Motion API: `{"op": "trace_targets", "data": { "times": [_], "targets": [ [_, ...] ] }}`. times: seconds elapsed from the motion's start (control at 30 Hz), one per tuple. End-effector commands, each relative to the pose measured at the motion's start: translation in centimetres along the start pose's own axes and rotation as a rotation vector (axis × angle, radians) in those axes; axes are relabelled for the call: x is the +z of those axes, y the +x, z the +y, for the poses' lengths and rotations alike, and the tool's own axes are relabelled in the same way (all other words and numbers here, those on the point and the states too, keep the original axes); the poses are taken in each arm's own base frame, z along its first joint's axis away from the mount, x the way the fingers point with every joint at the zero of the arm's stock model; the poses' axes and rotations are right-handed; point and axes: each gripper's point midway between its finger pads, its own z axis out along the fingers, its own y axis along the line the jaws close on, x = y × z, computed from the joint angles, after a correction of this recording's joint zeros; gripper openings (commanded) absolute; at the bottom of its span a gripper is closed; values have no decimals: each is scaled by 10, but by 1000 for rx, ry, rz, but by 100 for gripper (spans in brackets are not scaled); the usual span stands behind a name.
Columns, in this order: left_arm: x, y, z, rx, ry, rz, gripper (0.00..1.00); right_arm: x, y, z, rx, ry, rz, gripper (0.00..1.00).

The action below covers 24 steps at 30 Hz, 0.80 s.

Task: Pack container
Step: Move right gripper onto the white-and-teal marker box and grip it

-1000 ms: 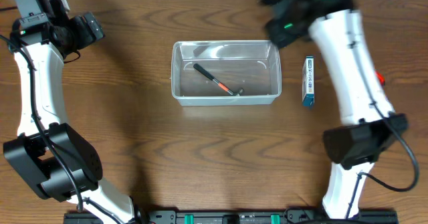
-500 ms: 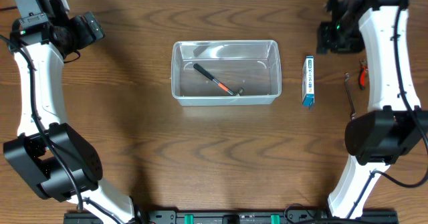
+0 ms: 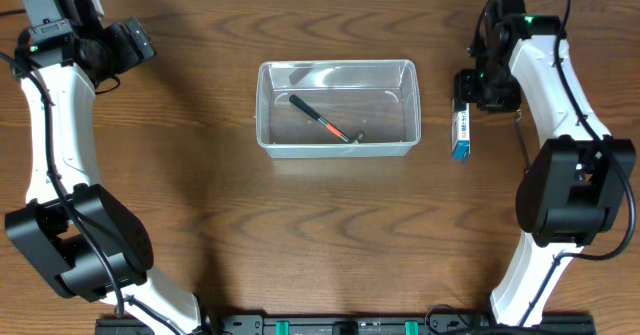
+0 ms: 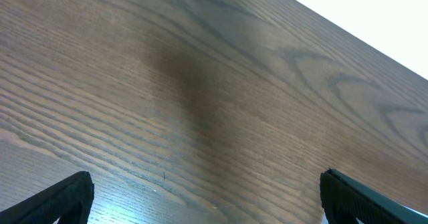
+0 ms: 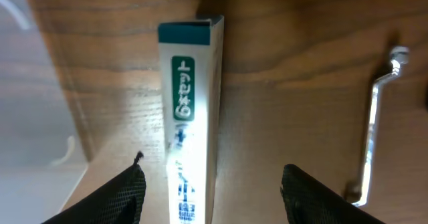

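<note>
Clear container (image 3: 338, 151) — brown wood-grain table (image 3: 300, 237), blue-white box (image 3: 461, 138).

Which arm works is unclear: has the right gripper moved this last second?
Yes. The right gripper went from the container's far right corner rightward, over the box's far end.

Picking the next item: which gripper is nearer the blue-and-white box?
Right. The right gripper hangs over the box's far end, fingers astride it; the left gripper sits far off, beyond the container.

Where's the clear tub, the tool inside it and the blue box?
clear tub (image 3: 264, 105), overhead view, upper middle
tool (image 3: 300, 103), overhead view, black end
blue box (image 3: 461, 135), overhead view, right of the tub
</note>
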Motion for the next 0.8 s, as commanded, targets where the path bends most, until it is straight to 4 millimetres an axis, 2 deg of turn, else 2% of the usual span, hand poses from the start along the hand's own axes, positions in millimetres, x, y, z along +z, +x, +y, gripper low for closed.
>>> {"op": "trace_targets", "data": {
  "times": [0.0,0.17,0.3,0.4,0.63,0.77],
  "targets": [
    [-10,-8,-5,1,14,-26,98,10,7,4,5,3,8,67],
    [-10,-8,-5,1,14,-26,98,25,10,8,-6,-1,6,68],
    [-10,-8,-5,1,14,-26,98,34,15,10,-12,-1,15,65],
    [-10,-8,-5,1,14,-26,98,38,19,10,-12,0,25,61],
    [-10,-8,-5,1,14,-26,98,52,26,9,-12,2,36,61],
    [-10,-8,-5,1,14,-26,98,53,25,9,-12,2,32,59]
  ]
}}
